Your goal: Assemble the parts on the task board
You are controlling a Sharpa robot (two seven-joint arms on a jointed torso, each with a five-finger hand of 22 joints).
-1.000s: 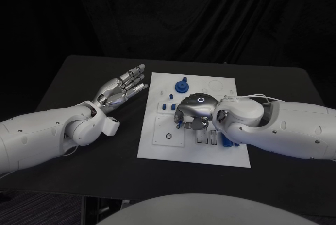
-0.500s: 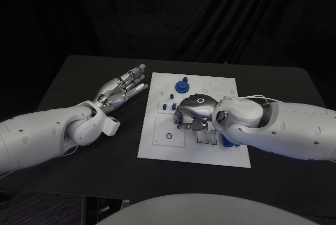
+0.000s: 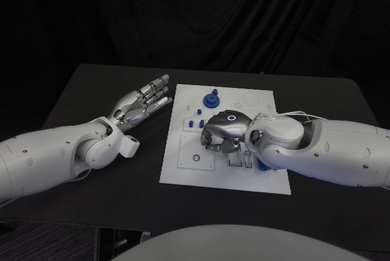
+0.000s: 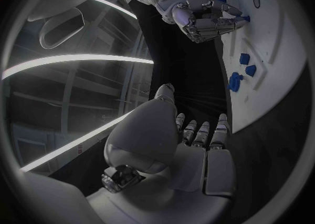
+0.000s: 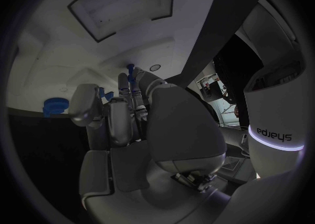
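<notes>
- Nearest, just right of the head view's centre, the right hand [image 3: 224, 131] is bent down over the middle of the task board [image 3: 195, 173]. Its fingers [image 5: 130, 93] are bunched round a small blue part [image 5: 130, 68] that sticks out past the fingertips in the right wrist view, so I judge it pinched there.
- Over the last second this hand has shifted only a little, down and to the left over the board. I read that as a fine alignment of the part, not a finished seating.
- The board itself lies where it did, in the centre of the table [image 3: 97, 92].
- To the left, the left hand [image 3: 143, 101] hovers beside the board's left edge, palm sideways, fingers spread and holding nothing; it has not moved.
- Farther up the frame, a blue gear [image 3: 212, 99] stands at the board's upper middle, with small blue pieces [image 3: 195, 123] below it, all unchanged and not yet taken up.
</notes>
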